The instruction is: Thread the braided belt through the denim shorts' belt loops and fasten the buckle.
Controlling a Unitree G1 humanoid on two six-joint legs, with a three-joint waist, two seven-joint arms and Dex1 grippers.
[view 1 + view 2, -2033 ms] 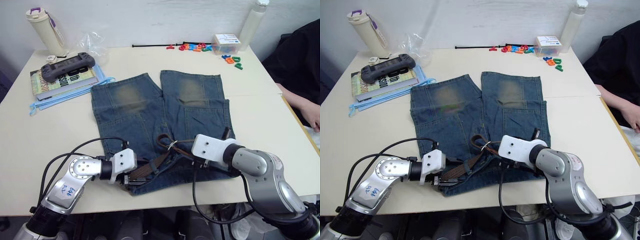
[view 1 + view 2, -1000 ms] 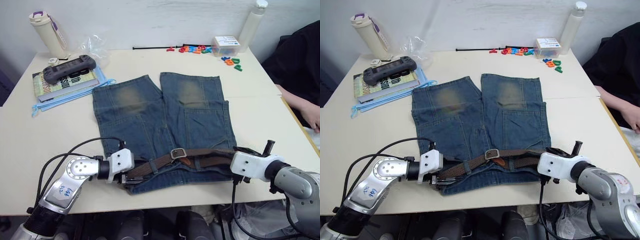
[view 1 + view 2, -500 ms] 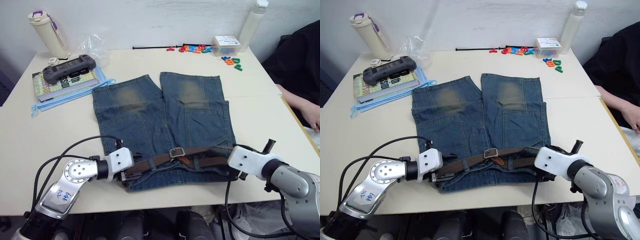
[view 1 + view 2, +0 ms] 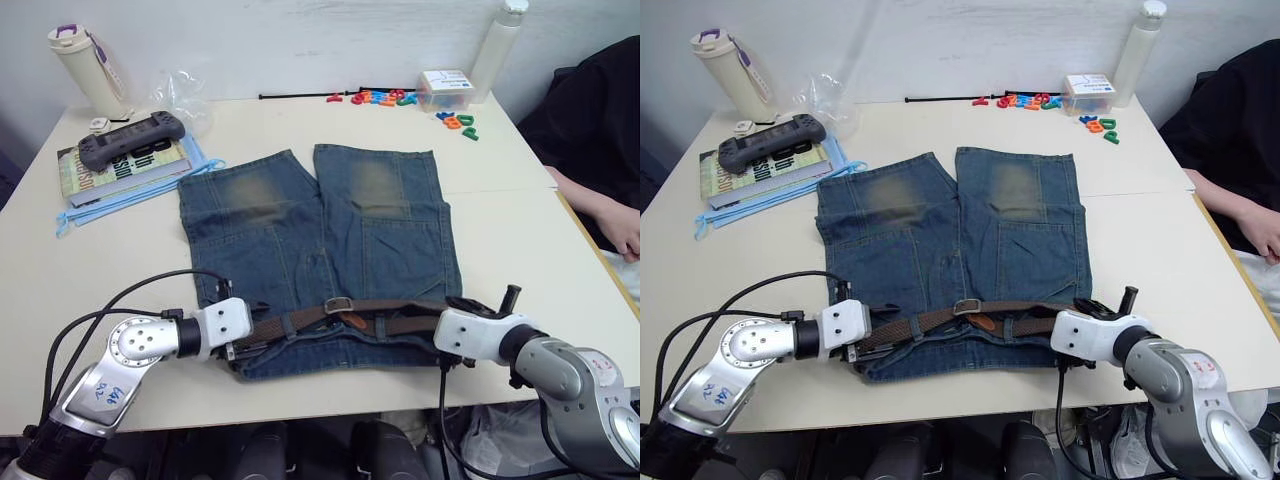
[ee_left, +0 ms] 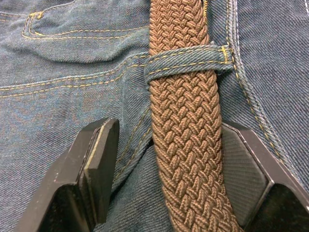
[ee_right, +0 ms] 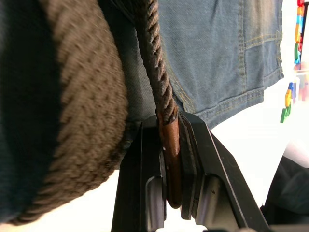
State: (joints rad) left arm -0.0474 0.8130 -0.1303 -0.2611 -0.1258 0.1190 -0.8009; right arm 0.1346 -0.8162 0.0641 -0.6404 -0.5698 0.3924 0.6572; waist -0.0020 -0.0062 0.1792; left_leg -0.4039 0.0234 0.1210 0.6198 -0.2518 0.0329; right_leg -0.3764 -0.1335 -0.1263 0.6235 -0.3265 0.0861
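Basically, table [image 4: 520, 215] is cream, and the denim shorts [image 4: 320, 240] lie flat mid-table, legs toward 12 o'clock, waistband at the near 6 o'clock edge. Braided belt [image 4: 390, 308] runs across the waistband from 9 to 3 o'clock, passing under the belt loops [image 5: 186, 62]. Buckle [image 4: 338, 306] sits near the waistband centre, with a reddish leather piece just at its 4 o'clock.

Left gripper [image 4: 245, 345] is at the 9 o'clock end of the waistband, lying low on the denim. In the left wrist view its jaws stand wide apart, one finger either side of the belt; the strap runs between them, touching or nearly touching one pad, clear gap at the other, not clamped. One loop crosses the belt just ahead of the fingers [image 5: 96, 169].

Right gripper [image 6: 169, 193] is at the 3 o'clock end of the waistband, just off the shorts' edge. Its jaws are narrow, pinching the belt's reddish-brown leather tip edge-on; braid leads away from the tip toward the shorts.

Farther off: book stack with a grey handheld console [image 4: 132, 135] at 10 o'clock, tumbler [image 4: 85, 68] beyond it, white bottle [image 4: 497, 48] and coloured letters [image 4: 395, 98] at 1 o'clock. A person's dark sleeve [image 4: 590, 130] is at 3 o'clock.
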